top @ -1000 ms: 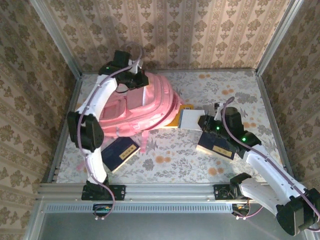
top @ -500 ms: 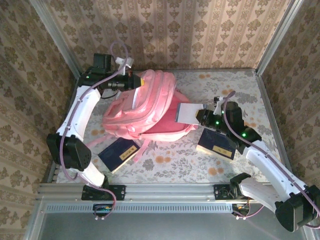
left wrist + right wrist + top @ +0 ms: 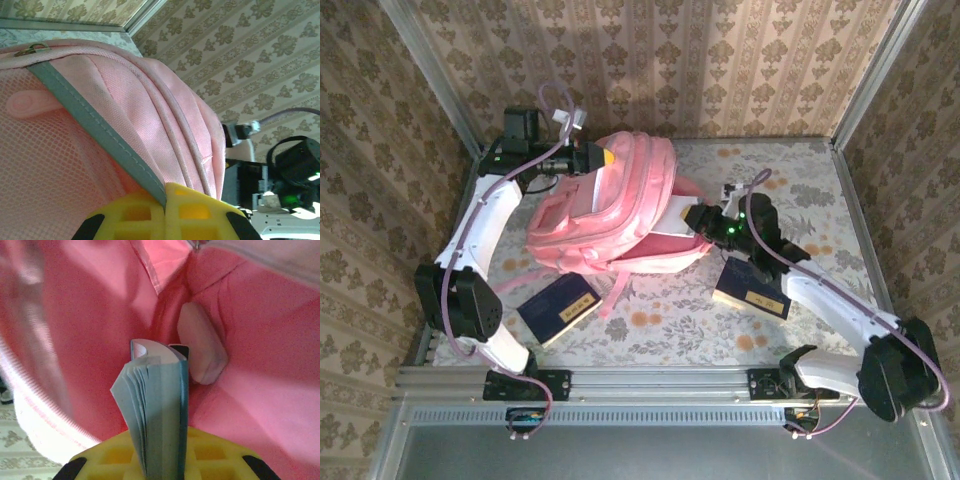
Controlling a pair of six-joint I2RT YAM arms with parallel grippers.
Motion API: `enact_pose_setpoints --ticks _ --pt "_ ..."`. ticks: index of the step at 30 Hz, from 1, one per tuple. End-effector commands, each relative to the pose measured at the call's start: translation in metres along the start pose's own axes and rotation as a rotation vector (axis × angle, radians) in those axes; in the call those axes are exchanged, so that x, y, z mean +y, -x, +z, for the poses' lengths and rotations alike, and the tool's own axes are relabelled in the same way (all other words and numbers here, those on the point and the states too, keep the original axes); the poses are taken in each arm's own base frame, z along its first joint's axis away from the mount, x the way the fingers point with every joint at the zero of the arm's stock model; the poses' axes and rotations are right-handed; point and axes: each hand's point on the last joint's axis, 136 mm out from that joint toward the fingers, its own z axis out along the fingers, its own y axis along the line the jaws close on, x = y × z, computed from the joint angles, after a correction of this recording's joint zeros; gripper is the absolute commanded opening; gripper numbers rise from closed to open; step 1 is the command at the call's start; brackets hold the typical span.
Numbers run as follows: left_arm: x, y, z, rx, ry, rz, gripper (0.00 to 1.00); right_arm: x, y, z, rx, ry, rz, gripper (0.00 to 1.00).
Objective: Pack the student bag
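Note:
The student bag (image 3: pixel 610 225) is a big pink backpack lying in the middle of the table, its opening facing right. My left gripper (image 3: pixel 603 158) is shut on the grey trim (image 3: pixel 100 135) of the bag's top edge (image 3: pixel 145 100) and holds it raised. The yellow fingers (image 3: pixel 195 212) meet on that trim. My right gripper (image 3: pixel 696 215) is shut on a thin blue-covered book (image 3: pixel 162 400), which sticks into the bag's pink inside (image 3: pixel 260 390). The book's pale end (image 3: pixel 676 212) shows at the bag's mouth.
A dark blue book (image 3: pixel 558 308) lies on the table at the front left of the bag, and another (image 3: pixel 752 288) lies under my right arm. A pale oblong thing (image 3: pixel 201 342) sits inside the bag. Walls close off the table's back and sides.
My left gripper has pulled the bag's top edge up and to the left, opening its mouth. My right gripper has carried the book leftward into the opening.

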Motion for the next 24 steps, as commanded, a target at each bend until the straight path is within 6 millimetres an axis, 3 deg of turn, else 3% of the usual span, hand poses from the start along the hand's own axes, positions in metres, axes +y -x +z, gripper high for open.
enact_pose_setpoints --ticks 1,9,14,18,20,22,24 --pt "-0.071 0.027 -0.024 -0.082 -0.161 0.236 0.00 0.038 0.018 0.019 -0.034 0.122 0.033 0.00" --pt "-0.067 0.029 -0.019 -0.086 -0.181 0.213 0.00 0.050 0.000 0.097 0.034 0.134 -0.016 0.00" --pt "-0.068 0.034 -0.019 -0.093 -0.188 0.214 0.00 0.028 -0.019 0.147 0.070 0.005 0.014 0.00" --pt "-0.064 0.038 -0.018 -0.095 -0.187 0.198 0.00 0.024 -0.029 0.182 0.056 0.021 0.047 0.03" --pt "-0.059 0.039 -0.017 -0.096 -0.182 0.182 0.00 0.025 -0.036 0.197 0.057 0.032 0.040 0.13" --pt "-0.053 0.042 -0.018 -0.105 -0.175 0.169 0.00 0.029 -0.046 0.213 0.080 0.055 0.026 0.37" --pt "-0.045 0.047 -0.022 -0.122 -0.165 0.147 0.00 0.028 -0.054 0.223 0.111 0.068 0.030 0.54"
